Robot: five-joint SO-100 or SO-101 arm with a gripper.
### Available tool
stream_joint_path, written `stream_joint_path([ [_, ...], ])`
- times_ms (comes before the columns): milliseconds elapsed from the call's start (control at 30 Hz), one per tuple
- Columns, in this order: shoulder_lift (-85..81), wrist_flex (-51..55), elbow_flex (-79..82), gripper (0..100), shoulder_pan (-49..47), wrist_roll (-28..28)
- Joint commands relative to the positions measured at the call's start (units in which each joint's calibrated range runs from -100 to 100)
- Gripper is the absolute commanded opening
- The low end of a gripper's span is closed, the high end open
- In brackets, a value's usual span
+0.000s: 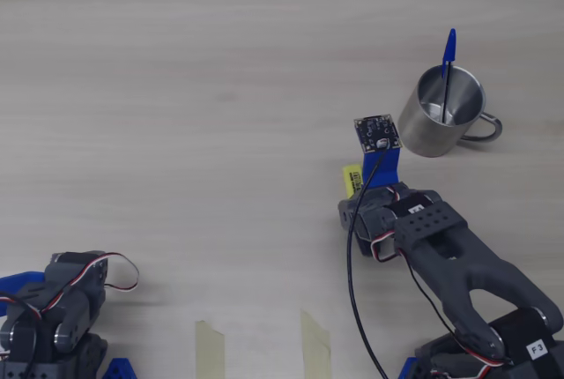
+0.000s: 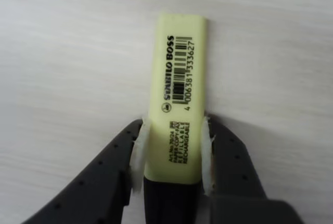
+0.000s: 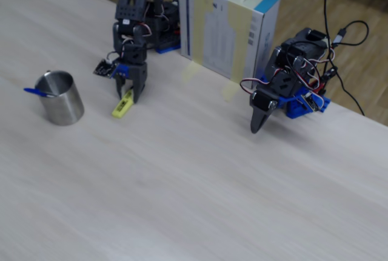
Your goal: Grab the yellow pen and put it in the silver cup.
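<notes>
The yellow pen (image 2: 177, 78) lies on the pale wooden table, label up, its black-capped end toward the camera in the wrist view. My gripper (image 2: 173, 153) straddles its near end, and the white pads (image 2: 138, 153) press against both sides of the barrel. Only a yellow tip (image 1: 352, 178) shows beside the wrist in the overhead view. From the fixed view, the pen (image 3: 122, 107) slants down from the gripper (image 3: 131, 93) to the table. The silver cup (image 1: 429, 128) stands upright a short way off, also visible in the fixed view (image 3: 62, 102).
A thin blue-capped ballpoint (image 1: 448, 55) stands inside the cup. A second, idle arm (image 3: 285, 88) rests on the table, beside a blue-and-white box (image 3: 230, 24). Two tape strips (image 1: 210, 344) mark the near table edge. A black cable (image 1: 352, 264) trails from the wrist.
</notes>
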Motion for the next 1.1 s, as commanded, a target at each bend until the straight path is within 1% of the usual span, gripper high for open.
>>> stream_joint_path([
  [0, -4.5, -0.3, 0.8, 8, -0.1, 0.4],
  [333, -10.6, -0.5, 0.9, 8, 0.1, 0.4],
  [733, -17.2, -1.1, 0.6, 8, 2.5, 0.0],
  [1067, -17.9, -1.1, -6.8, 8, 3.6, 0.3],
])
